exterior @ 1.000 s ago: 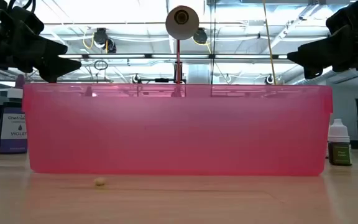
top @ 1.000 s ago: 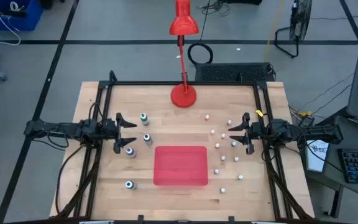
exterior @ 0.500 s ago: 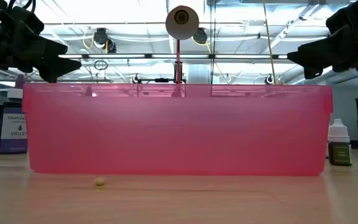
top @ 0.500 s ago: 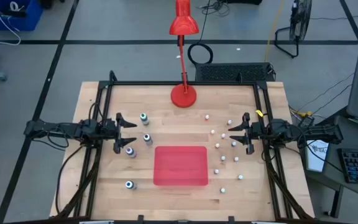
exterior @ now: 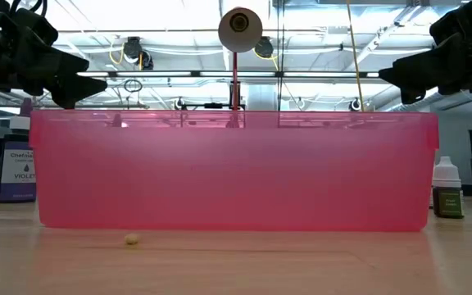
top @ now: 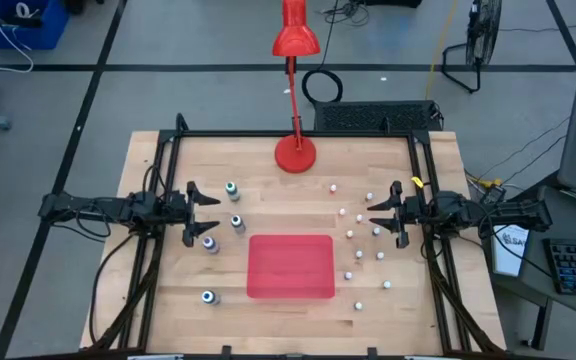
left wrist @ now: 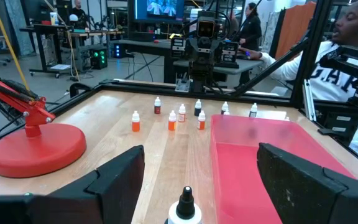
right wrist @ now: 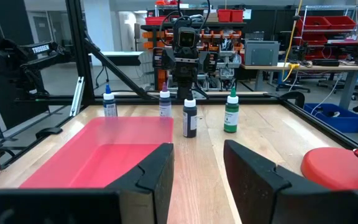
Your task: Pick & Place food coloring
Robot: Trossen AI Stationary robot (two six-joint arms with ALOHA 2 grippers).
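We look down on a wooden bench [top: 268,190] with a red tray [top: 290,266] lying in its near middle and a red lamp [top: 295,153] standing at the far edge.

The food coloring sits in two groups on either side of the tray. Four larger, dark-bodied bottles [top: 209,243] stand on the left side: two near the left gripper, one beyond them toward the lamp, and one apart near the front edge. A scatter of small white-capped bottles [top: 357,255] stands on the right side, between the tray and the right gripper, running from near the lamp toward the front edge. None of them is in the tray.

Our left gripper [top: 192,213] hangs over the bench's left side with its fingers spread apart and nothing between them; in its wrist view a dark bottle [left wrist: 184,208] stands just ahead of the gap. Our right gripper [top: 392,212] hangs over the right side, fingers parted by a narrower gap, also empty, close to the small bottles but touching none.
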